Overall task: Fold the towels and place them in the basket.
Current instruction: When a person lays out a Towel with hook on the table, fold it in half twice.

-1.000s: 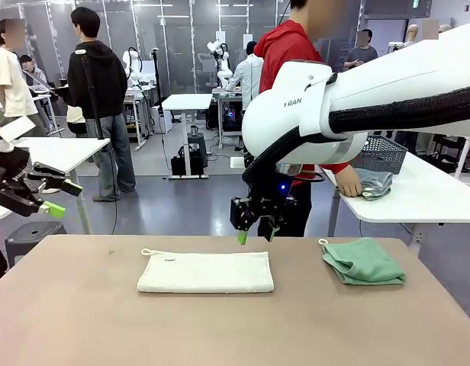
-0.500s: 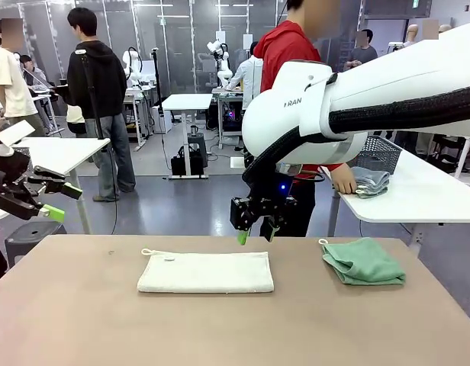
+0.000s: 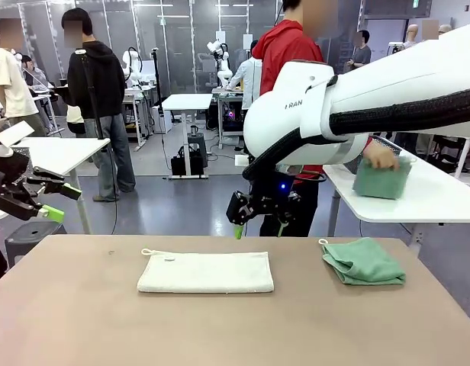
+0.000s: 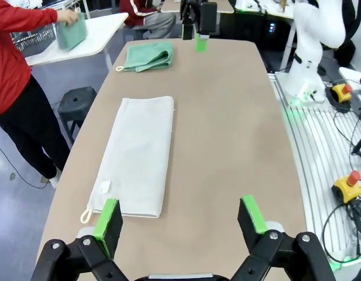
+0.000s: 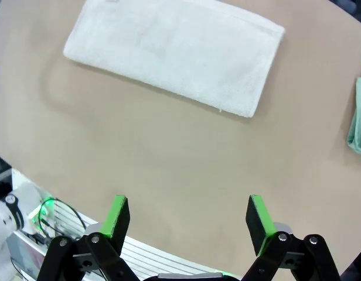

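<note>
The left gripper [image 4: 179, 219] and right gripper [image 5: 187, 216] both gape, empty. The white towel [image 3: 205, 272] lies folded mid-table. The green towel [image 3: 363, 261] lies rumpled near the right end, its bulk cut off in the right wrist view.

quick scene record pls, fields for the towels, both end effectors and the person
cream towel: folded flat, mid table
green towel: loosely folded, right side, apart from cream one
left end effector: open, empty, raised at table's left end
right end effector: open, empty, above table, near side of cream towel
person's hand: on a green cloth at the side table
</note>
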You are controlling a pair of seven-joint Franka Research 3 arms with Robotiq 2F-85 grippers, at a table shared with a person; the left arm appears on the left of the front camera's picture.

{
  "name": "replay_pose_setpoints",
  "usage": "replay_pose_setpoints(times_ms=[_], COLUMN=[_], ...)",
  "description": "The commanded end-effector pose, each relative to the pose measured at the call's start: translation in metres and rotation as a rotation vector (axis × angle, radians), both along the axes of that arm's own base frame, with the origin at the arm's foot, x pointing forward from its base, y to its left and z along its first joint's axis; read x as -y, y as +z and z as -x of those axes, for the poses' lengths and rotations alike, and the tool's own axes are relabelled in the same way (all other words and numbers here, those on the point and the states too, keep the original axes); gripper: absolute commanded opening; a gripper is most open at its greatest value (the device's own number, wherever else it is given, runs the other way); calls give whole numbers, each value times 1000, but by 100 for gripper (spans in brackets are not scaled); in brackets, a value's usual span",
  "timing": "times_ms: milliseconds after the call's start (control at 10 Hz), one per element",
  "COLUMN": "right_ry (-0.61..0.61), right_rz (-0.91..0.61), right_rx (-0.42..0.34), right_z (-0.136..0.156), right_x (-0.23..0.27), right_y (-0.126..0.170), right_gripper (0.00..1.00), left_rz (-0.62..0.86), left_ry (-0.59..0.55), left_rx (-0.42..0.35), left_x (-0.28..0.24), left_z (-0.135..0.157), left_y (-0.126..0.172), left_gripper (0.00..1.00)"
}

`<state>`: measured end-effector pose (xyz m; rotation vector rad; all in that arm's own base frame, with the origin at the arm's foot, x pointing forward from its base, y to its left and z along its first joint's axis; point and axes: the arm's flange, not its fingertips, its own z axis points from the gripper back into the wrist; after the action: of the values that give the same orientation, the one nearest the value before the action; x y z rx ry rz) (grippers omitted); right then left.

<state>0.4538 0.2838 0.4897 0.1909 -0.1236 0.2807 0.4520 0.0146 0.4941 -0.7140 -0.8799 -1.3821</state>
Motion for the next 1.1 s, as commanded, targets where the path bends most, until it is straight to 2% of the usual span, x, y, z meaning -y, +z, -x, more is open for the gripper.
replay_pose_setpoints(times_ms=[0,100,400,1000], right_ry=[-160,-252,-371,-412], right_rz=[34,21,46,11], right_rx=[-1,-1,25,16], right_z=[-17,-31,-58,-117], right_x=[-1,6,18,43], right_y=[-22,-38,-82,-158], right_gripper=[100,100,100,100], left_rz=[1,1,1,1], left_ry=[-2,-2,-2,-2], left_rx=[1,1,1,1], left_x=[1,1,1,1], left_z=[0,0,0,0], left_y=[0,0,0,0], left_gripper=[100,100,100,100])
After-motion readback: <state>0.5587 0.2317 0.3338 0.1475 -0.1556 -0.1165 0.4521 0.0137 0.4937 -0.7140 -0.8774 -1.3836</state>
